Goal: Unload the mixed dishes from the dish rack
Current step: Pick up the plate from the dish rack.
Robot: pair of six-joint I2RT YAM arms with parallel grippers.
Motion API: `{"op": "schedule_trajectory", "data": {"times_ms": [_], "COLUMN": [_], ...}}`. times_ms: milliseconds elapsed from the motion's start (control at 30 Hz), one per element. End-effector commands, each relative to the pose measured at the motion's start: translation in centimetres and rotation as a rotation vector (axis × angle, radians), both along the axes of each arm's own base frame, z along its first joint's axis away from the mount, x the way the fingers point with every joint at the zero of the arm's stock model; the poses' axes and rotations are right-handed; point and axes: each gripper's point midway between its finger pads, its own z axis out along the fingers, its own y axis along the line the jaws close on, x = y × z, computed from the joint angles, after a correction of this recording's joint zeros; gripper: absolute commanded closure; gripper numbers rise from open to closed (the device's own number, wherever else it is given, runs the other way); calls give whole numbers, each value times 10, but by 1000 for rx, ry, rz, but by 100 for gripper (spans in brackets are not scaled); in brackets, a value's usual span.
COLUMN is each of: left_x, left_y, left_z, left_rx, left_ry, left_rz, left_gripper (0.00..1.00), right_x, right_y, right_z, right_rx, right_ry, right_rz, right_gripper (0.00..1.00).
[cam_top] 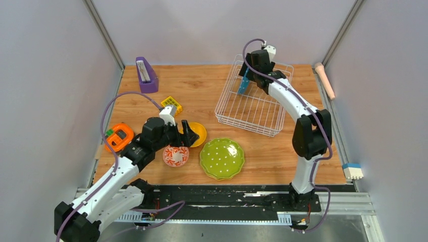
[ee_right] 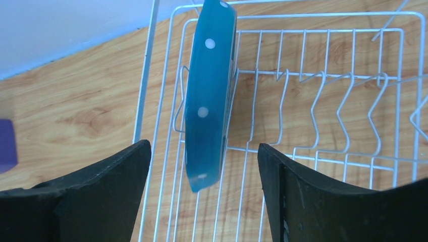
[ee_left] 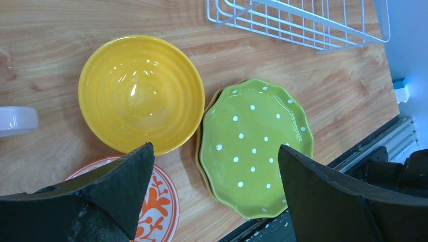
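Observation:
The white wire dish rack [cam_top: 255,106] sits at the back right. A blue white-dotted plate [cam_top: 244,83] stands on edge in the rack's prongs. My right gripper [ee_right: 204,151] is open and straddles this blue plate [ee_right: 209,96], with a gap on each side. My left gripper [ee_left: 214,156] hangs open and empty over the dishes lying on the table. These are a yellow bowl [ee_left: 141,93], a red-and-white patterned bowl [ee_left: 159,201], and a green dotted plate [ee_left: 255,146] stacked on a yellow plate. A white cup's handle is in view.
A purple wedge holder [cam_top: 146,75] stands at the back left. A yellow grid block [cam_top: 171,105] and an orange round gadget [cam_top: 119,137] lie near the left arm. A pink cylinder [cam_top: 325,79] and a blue-white block [cam_top: 353,170] lie off the table's right edge.

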Motion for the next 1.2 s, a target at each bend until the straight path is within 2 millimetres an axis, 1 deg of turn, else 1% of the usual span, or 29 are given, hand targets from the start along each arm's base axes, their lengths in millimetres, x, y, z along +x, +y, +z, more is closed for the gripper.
{"op": "schedule_trajectory", "data": {"times_ms": [0, 133, 200, 267, 333, 467, 567, 667, 767, 1033, 1167], "left_x": [5, 6, 6, 7, 7, 9, 9, 10, 10, 12, 12], "left_y": [-1, -1, -1, -1, 0, 0, -1, -1, 1, 5, 7], "left_z": [4, 3, 2, 1, 0, -1, -4, -5, -5, -5, -5], "left_rx": [-3, 3, 6, 7, 11, 15, 19, 22, 28, 37, 44], "left_ry": [-26, -23, -20, -19, -17, -14, -3, 1, 1, -6, -5], "left_rz": [-1, 3, 5, 6, 9, 11, 11, 11, 22, 47, 56], "left_gripper": [0, 0, 0, 0, 0, 0, 0, 0, 0, 0, 0], "right_x": [26, 40, 45, 49, 50, 50, 50, 49, 48, 43, 39], "right_y": [5, 9, 7, 7, 6, 4, 3, 2, 1, -3, -5], "right_z": [6, -14, -25, -31, -34, -29, -19, 0, 19, 74, 98], "right_rx": [-26, -53, -68, -75, -84, -87, -86, -92, -121, -162, -178], "right_ry": [-34, -11, 1, 9, 12, 1, -19, -53, -92, -210, -258], "right_rz": [12, 22, 8, 2, -5, -15, -22, -30, -47, -123, -142], "right_gripper": [26, 33, 40, 45, 54, 73, 84, 94, 100, 100, 100]}}
